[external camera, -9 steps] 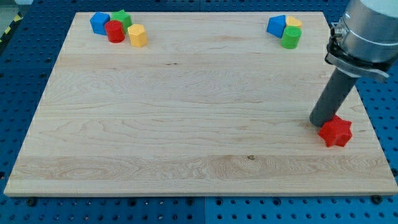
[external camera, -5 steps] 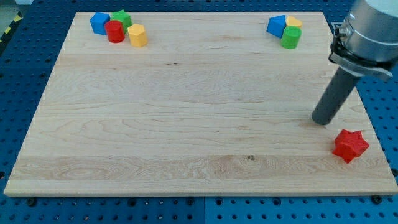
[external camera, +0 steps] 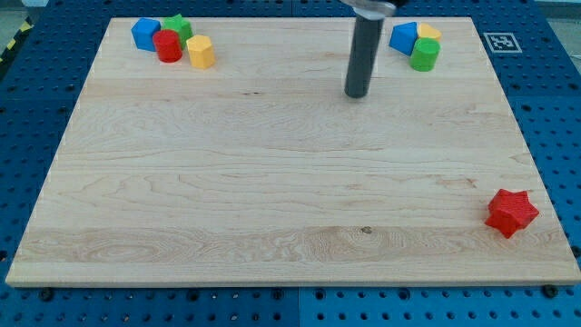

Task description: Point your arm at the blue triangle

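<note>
The blue triangle (external camera: 404, 37) lies near the board's top right, touching a yellow block (external camera: 428, 33) and a green block (external camera: 424, 54). My tip (external camera: 356, 94) rests on the board to the left of and below the blue triangle, about a block's width or more apart from it. The rod rises straight up out of the view's top.
A red star (external camera: 511, 213) lies near the board's bottom right edge. At the top left sits a cluster: a blue block (external camera: 144, 34), a green star (external camera: 177, 27), a red cylinder (external camera: 167, 45) and a yellow block (external camera: 201, 52). The wooden board (external camera: 272, 182) lies on a blue perforated table.
My tip has left the red star and moved up and to the left across the board to near the blue triangle. The red star was pushed a little down-right and now stays still.
</note>
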Available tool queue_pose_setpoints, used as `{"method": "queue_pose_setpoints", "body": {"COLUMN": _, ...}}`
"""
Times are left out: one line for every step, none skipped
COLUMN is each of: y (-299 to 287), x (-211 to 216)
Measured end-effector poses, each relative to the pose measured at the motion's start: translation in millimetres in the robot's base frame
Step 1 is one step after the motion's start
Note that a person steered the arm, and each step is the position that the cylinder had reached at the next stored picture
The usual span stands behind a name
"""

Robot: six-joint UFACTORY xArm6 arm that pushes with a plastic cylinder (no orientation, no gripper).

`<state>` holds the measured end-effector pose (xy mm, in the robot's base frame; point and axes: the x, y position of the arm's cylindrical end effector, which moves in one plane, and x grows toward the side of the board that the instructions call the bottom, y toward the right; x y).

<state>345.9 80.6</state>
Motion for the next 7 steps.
{"method": "queue_pose_setpoints", "body": {"y": -1.7, "x": -55.6}}
{"method": "queue_pose_setpoints", "body": {"y": -0.7, "x": -112.0}}
{"method": "queue_pose_setpoints", "body": {"y": 29.4, "x": -154.3}}
{"method": "queue_pose_setpoints", "body": {"y": 38.9, "x": -153.3}}
{"method": "queue_pose_setpoints", "body": {"y": 40.1, "x": -146.0}}
{"method": "queue_pose_setpoints", "body": {"y": 68.7, "x": -135.0}}
{"method": "queue_pose_setpoints", "body": {"y": 85.2, "x": -125.4}}
